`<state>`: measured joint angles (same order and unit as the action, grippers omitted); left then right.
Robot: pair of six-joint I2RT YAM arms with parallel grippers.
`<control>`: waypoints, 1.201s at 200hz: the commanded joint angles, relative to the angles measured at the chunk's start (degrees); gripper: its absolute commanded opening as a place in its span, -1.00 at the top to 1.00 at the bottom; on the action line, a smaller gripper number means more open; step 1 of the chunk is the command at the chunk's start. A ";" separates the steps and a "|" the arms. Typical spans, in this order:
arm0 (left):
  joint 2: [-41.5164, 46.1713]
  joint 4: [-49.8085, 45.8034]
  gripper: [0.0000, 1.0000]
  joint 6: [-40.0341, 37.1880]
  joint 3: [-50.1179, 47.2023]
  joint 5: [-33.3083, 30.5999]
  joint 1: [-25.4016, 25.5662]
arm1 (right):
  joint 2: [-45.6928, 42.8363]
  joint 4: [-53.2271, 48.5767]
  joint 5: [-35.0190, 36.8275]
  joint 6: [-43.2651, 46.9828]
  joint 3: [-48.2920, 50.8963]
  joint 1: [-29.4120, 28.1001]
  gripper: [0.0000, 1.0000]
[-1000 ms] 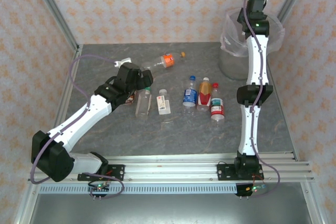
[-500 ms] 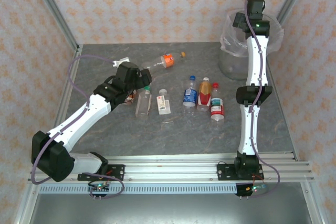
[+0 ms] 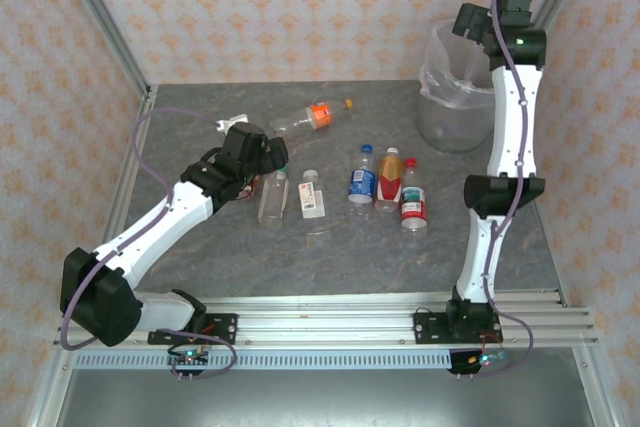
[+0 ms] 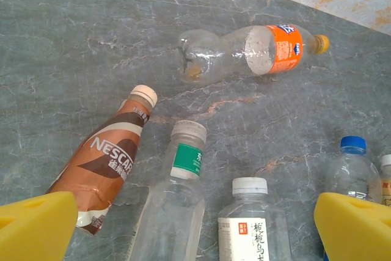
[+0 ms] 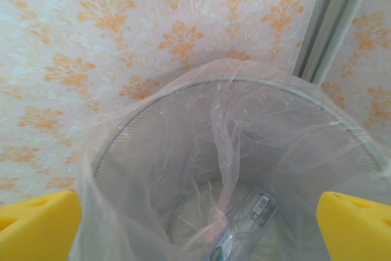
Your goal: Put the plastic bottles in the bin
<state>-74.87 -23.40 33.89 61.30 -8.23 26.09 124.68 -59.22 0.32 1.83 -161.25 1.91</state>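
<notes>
Top external: plastic bottles (image 3: 361, 182) lie scattered mid-frame on the grey surface (image 3: 330, 257); bin (image 3: 440, 132) stands upper right, well apart from them. Left fingers (image 4: 36, 227) spread wide, empty, hovering over the left end of the group. Left wrist: brown Nescafe bottle (image 4: 104, 163) lower left, just beside the lower-left finger. Green-label clear bottle (image 4: 177, 200) and white-label bottle (image 4: 253, 227) sit between the two fingers, caps pointing up-frame. Blue-cap bottle (image 4: 351, 166) is just above the lower-right finger; orange-label bottle (image 4: 244, 53) lies on its side at top, well apart. Right wrist: right fingers (image 5: 351, 224) also spread, holding nothing, above the bin mouth; one clear bottle (image 5: 241, 227) lies at the bottom inside the bag liner (image 5: 226, 126). Handling guess: they look empty, so very light, with thin walls that dent, smooth and round, likely to roll or squirt out of a pinch. Take across the mid-body at the label, not the tapered neck. Green-label one looks best centred for a straight descent; neighbours are near and may get nudged.
</notes>
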 commanded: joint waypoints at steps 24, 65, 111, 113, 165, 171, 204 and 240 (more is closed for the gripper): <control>-1.13 2.13 -1.00 -2.32 -1.27 -2.40 -0.77 | -9.99 -0.16 1.95 2.82 10.24 -1.27 -0.98; -1.19 0.35 -1.00 -2.78 -1.87 -2.47 -1.81 | -19.29 1.21 3.90 3.10 20.74 -4.29 -0.98; 0.41 -1.16 -1.00 -2.51 -4.56 -1.52 -3.42 | -32.10 8.98 17.99 -4.00 41.07 -9.41 -0.98; 0.47 -1.29 -1.00 -2.51 -4.53 -1.48 -3.41 | -32.57 9.26 18.70 -4.22 41.93 -9.67 -0.98; 1.17 -2.53 -1.00 -1.59 -5.02 -0.74 -3.47 | -46.03 20.36 19.68 -5.22 65.89 -16.15 -0.98; 1.37 -2.49 -1.00 -1.32 -5.10 -0.74 -3.54 | -48.44 23.18 19.06 -7.12 69.52 -16.19 -0.98; 2.42 -1.87 -1.00 -0.30 -5.75 -0.56 -3.49 | -60.86 34.57 13.61 -3.62 85.30 -16.20 -0.98; 1.95 -3.30 -1.00 -1.01 -5.02 -0.36 -3.50 | -63.36 25.51 13.44 -3.22 85.99 -16.14 -0.98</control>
<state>-73.38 -24.47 32.93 56.42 -7.97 22.87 63.29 -33.36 15.27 -2.68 -76.18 -14.22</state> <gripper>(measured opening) 0.999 0.991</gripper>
